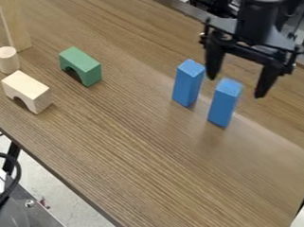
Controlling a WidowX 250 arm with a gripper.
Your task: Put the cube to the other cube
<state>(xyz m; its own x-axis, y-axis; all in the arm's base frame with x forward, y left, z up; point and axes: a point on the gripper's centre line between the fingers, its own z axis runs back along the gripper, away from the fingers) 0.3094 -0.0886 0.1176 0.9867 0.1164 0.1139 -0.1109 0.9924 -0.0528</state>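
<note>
On my far left, a black cable [15, 168] is curving below the edge of the wooden table [146, 153]. Up on the table, a pale round peg [7, 61] is standing upright, and just beyond it a tall pale block [14, 22] is standing on its end; whether the two are touching, I can't tell. Nearer to me, a pale arch [27, 91] is sitting with its opening down. A little further along, a green arch [80, 66] is sitting the same way, apart from the pale pieces.

Well over from those, the task's two pieces are standing upright as tall blue blocks rather than cubes. The first blue block [188, 84] is standing slightly further from me, and the second blue block [224, 103] is standing near it, a strip of bare wood showing between them. Above that second one, the black gripper [237, 86] is hanging down from the arm [257, 18], its jaws spreading wide open and holding nothing. From here, one finger is pointing down between the tops of the blue blocks and the other is hanging past the second one's far side
</note>
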